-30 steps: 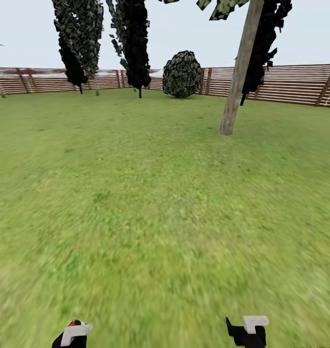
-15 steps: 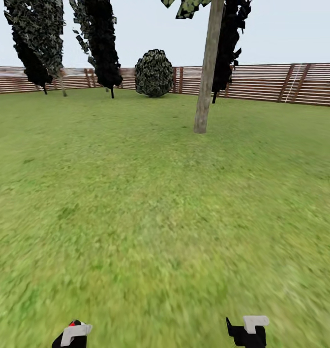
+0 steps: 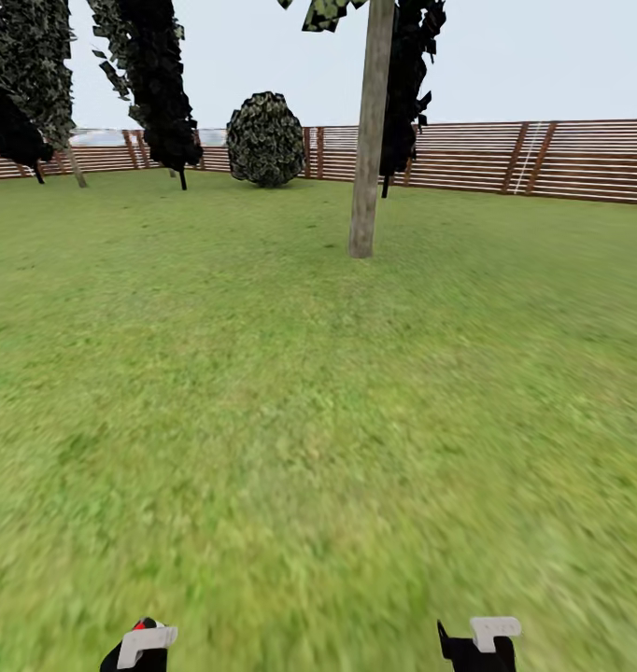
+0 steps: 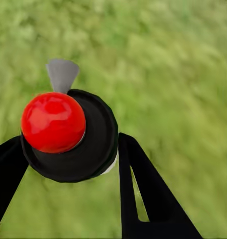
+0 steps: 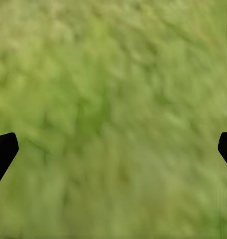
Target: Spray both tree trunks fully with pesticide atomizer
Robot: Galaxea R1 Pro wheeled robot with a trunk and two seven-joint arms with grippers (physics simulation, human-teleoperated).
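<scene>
1. My left gripper [image 4: 68, 164] is clamped on the pesticide atomizer [image 4: 68, 134], red top facing the wrist camera, carried low for transit.
2. My right gripper [image 5: 113, 149] is spread wide, holding nothing, over the floor [image 5: 113, 74].
3. The tree trunk [image 3: 368, 140] stands well ahead of both grippers, out of what I judge spraying range.
</scene>
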